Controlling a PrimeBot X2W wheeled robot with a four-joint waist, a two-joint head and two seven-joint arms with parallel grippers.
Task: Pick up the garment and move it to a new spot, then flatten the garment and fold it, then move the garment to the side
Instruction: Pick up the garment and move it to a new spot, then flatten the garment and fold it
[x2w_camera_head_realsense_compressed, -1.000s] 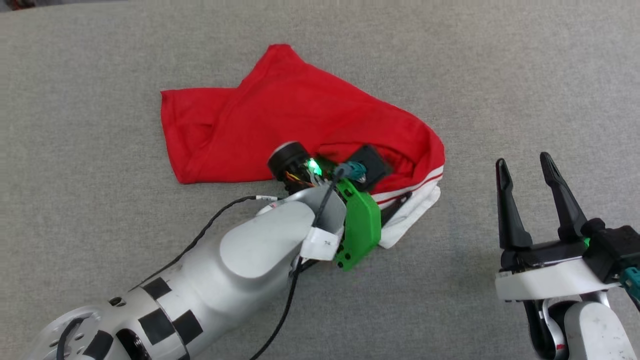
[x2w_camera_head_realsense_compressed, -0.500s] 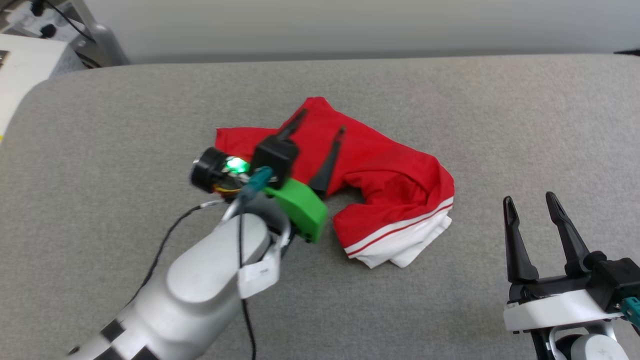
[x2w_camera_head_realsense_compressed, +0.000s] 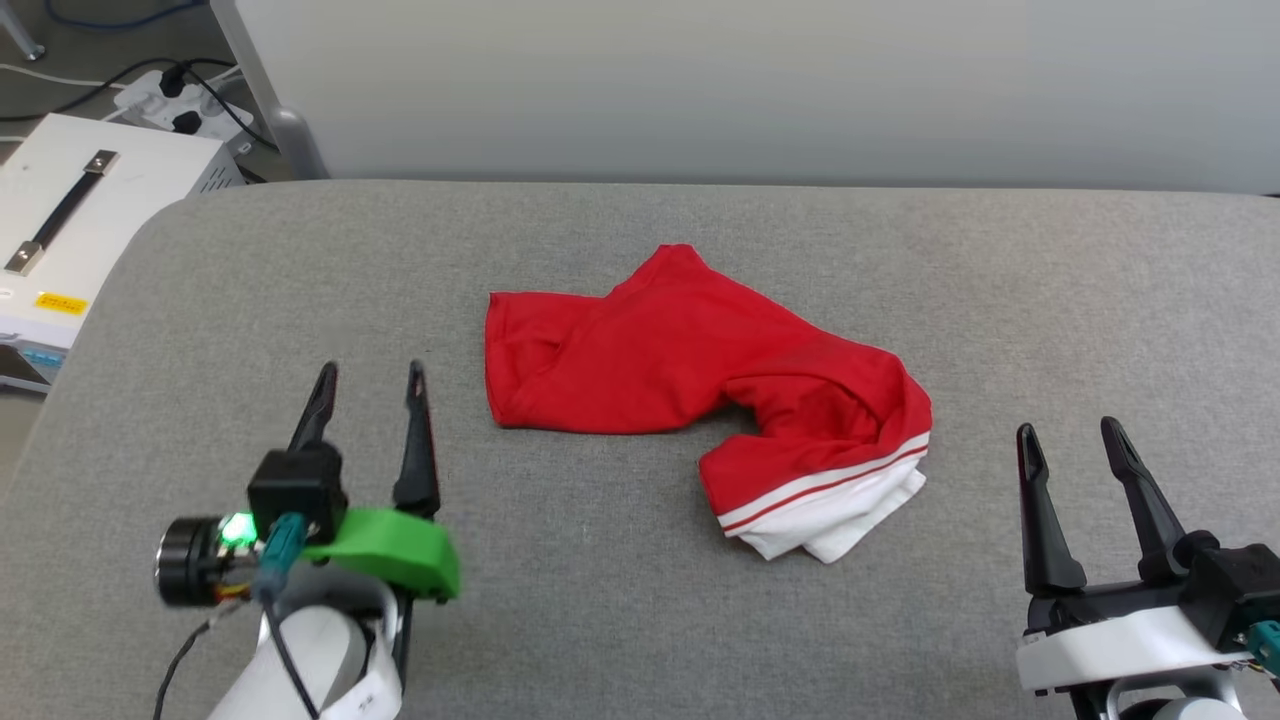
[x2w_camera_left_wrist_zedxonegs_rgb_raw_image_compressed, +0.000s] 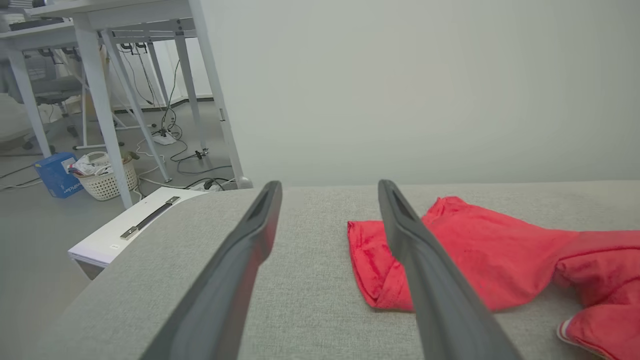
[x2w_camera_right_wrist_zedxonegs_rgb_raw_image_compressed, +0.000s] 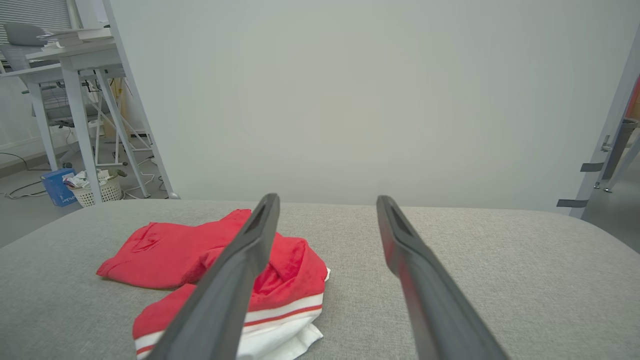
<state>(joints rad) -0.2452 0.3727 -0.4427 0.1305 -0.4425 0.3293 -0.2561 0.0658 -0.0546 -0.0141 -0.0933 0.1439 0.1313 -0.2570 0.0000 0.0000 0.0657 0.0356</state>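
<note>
- Both grippers are spread wide and hold nothing. The left gripper (x2w_camera_head_realsense_compressed: 371, 372) is at the lower left of the head view and the right gripper (x2w_camera_head_realsense_compressed: 1068, 428) at the lower right, fingers pointing up the frame.
- Neither touches the garment (x2w_camera_head_realsense_compressed: 680, 350), which lies crumpled at the centre of the head view on the grey padded table (x2w_camera_head_realsense_compressed: 640, 620), between the two grippers and farther up the frame.
- Its red body spreads toward the upper left. The bunched end at the lower right shows a white sleeve (x2w_camera_head_realsense_compressed: 825, 518) edged with red-and-white stripes.
- In the left wrist view, the garment (x2w_camera_left_wrist_zedxonegs_rgb_raw_image_compressed: 475, 250) lies at the right of the frame, partly behind the right-hand finger.
- In the right wrist view, the garment (x2w_camera_right_wrist_zedxonegs_rgb_raw_image_compressed: 170, 255) lies at the lower left, partly behind the left-hand finger.
- Off the table's upper-left corner in the head view sits a white box (x2w_camera_head_realsense_compressed: 90, 200) with a dark handle, with a power strip (x2w_camera_head_realsense_compressed: 170, 100) on the floor above it.
- A pale wall (x2w_camera_head_realsense_compressed: 700, 80) runs along the top of that view.
- At the left edge of the left wrist view, a basket (x2w_camera_left_wrist_zedxonegs_rgb_raw_image_compressed: 107, 180) and a blue carton (x2w_camera_left_wrist_zedxonegs_rgb_raw_image_compressed: 55, 175) stand among white desk legs (x2w_camera_left_wrist_zedxonegs_rgb_raw_image_compressed: 100, 100).
</note>
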